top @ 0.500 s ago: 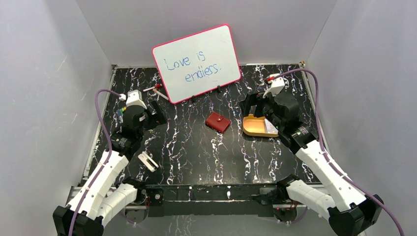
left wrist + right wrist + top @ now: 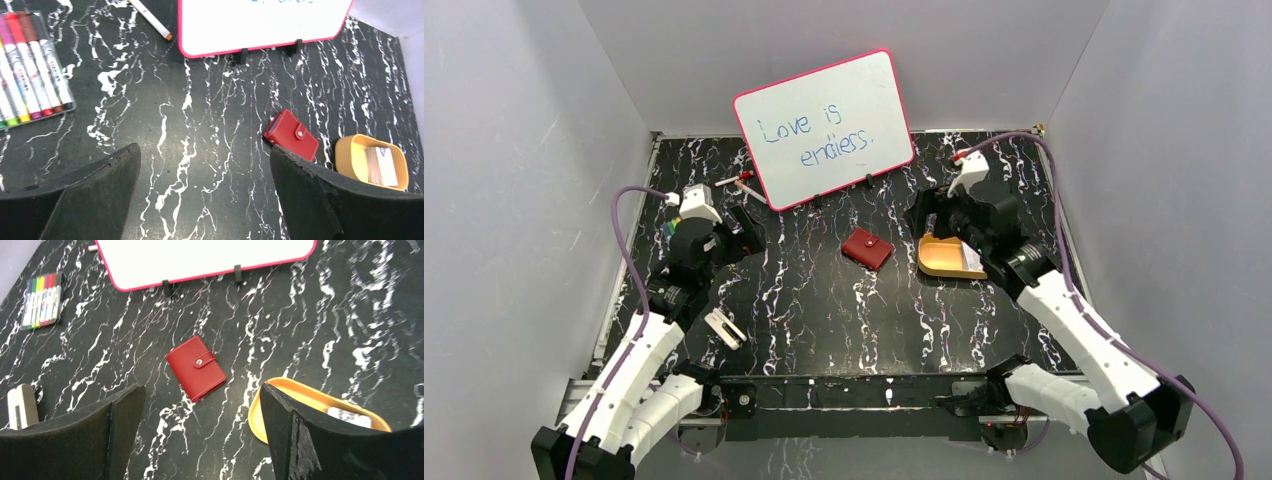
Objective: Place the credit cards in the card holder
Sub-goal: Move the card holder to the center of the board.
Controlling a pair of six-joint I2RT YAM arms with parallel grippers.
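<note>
The card holder is a small dark-red wallet, snapped shut, flat on the black marbled table near the middle. It also shows in the left wrist view and the right wrist view. The credit cards lie stacked in a yellow-orange tray to its right; they show whitish in the left wrist view and partly behind a finger in the right wrist view. My left gripper is open and empty, well left of the card holder. My right gripper is open and empty, above the tray's far-left end.
A pink-framed whiteboard stands at the back. A loose marker lies by its left foot. A pack of coloured markers lies at the left. A small white object lies near the left arm.
My right arm has barely moved and is over the tray's left end. My left gripper has barely moved. Both stay open.
</note>
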